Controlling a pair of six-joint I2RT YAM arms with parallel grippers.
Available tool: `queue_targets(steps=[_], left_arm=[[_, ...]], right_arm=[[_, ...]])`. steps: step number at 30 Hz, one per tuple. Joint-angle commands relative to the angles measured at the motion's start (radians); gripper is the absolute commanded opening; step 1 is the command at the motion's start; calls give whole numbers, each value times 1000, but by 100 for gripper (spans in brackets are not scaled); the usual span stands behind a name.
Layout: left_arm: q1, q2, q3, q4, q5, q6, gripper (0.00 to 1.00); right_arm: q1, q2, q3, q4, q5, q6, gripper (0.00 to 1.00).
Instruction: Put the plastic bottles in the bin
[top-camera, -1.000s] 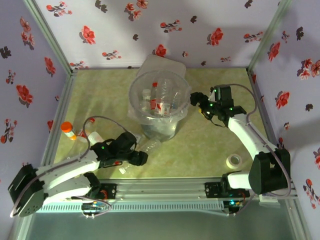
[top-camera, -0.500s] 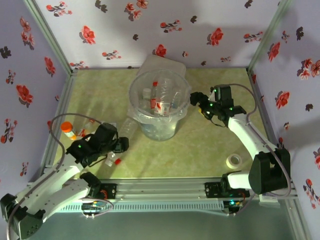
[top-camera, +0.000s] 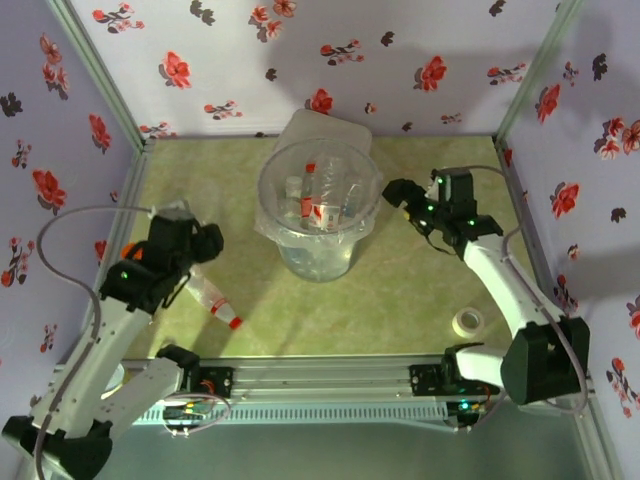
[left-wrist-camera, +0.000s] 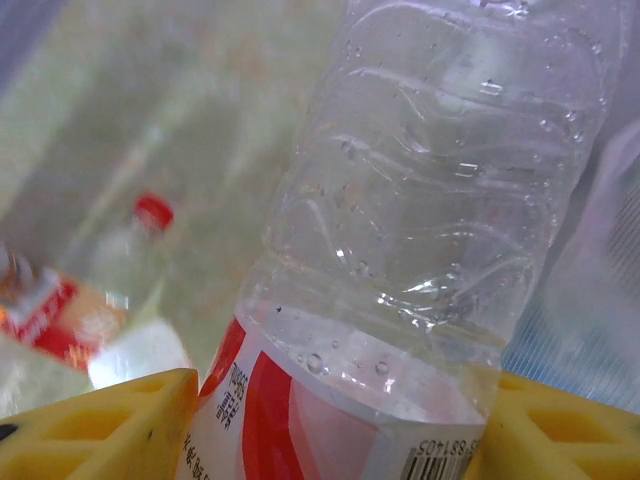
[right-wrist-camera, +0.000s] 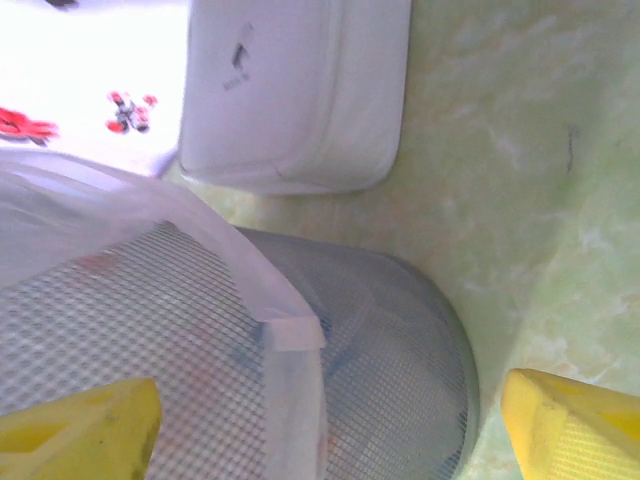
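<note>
Top cam: left claw (top-camera: 203, 240) is hanging left of the bin (top-camera: 325, 262), bottles (top-camera: 318, 205) sitting inside it, right claw (top-camera: 397, 195) just right of it. Left wrist: it's clamping a red-labelled bottle (left-wrist-camera: 420, 250). Right wrist: fingers (right-wrist-camera: 575, 430) are sitting wide apart, gripping nothing, beside the bin.

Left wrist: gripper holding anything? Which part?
Yes. The left gripper pinches a clear plastic bottle at its red-and-white label band, between both yellow fingers.

Overhead, two close wrist views; bin (top-camera: 300, 262) shared
</note>
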Motion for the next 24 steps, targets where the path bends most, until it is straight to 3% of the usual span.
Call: queue_targets(steps=[1, 5, 9, 15, 19, 24], left_arm=[[12, 84, 163, 72, -11, 130, 64], [12, 192, 337, 137, 101, 145, 60], [-6, 298, 478, 188, 253, 117, 57], [-128, 453, 682, 143, 275, 122, 57], [-182, 517, 723, 145, 336, 51, 57], [-217, 546, 659, 209, 357, -39, 59]], right_arm=[[-29, -57, -4, 29, 21, 13, 89], [-35, -150, -23, 90, 25, 19, 89], [-26, -177, -12, 151, -47, 46, 89], [80, -84, 32, 119, -88, -1, 89], [93, -41, 23, 132, -80, 7, 89], [92, -13, 4, 175, -80, 26, 89]])
